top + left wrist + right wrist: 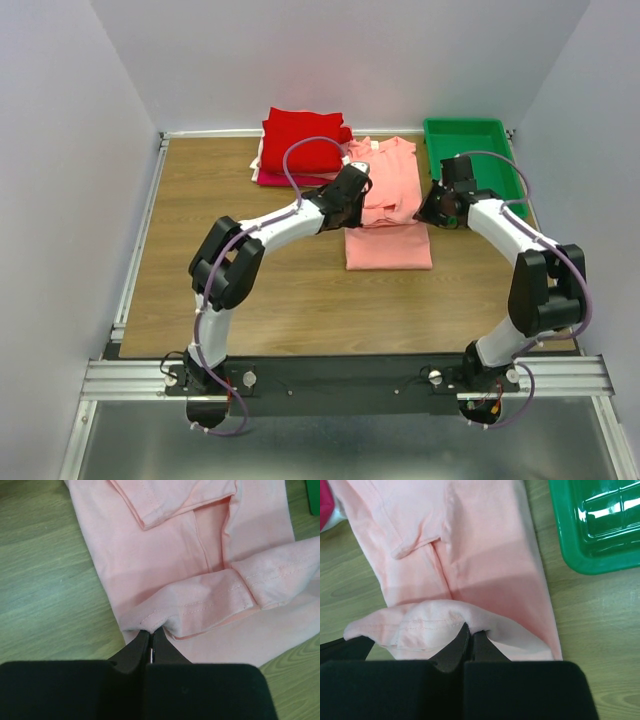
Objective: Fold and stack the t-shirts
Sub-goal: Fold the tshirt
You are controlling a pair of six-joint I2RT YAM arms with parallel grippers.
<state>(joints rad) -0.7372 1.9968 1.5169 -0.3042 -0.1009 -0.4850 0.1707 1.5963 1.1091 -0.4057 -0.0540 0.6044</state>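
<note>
- The salmon-pink t-shirt [388,215] lies lengthways on the worktop [200,210]. It is between the folded stack at the far left and the green tray [465,125].
- The left gripper [151,641] has its jaws pressed together on a raised fold of this shirt at its left side. A stitched edge comes out just in front of the tips.
- The right gripper [470,632] is the same at the right side, with its jaws clamped on a lifted lip of pink cloth.
- I judge that both arms hold at the same height across the shirt so the fold comes straight and the cloth does not twist.
- The sleeves are already turned in over the body, so the shirt is a narrow strip. I think the crosswise fold is the step in hand.
- The stack lies right against the far left side of the pink shirt. The red t-shirt [305,140] is on top, with a magenta t-shirt [272,180] under it.
- Only the top view shows both arms together, the stack and the flat near end of the shirt.
- Only the wrist views prove the grasp. From above the arms hide the jaws.
- The right wrist view shows the tray wall close beside the shirt's right edge.
- The stitched edge may be the bottom hem or a sleeve hem. I cannot tell which, because the fold hides it.
</note>
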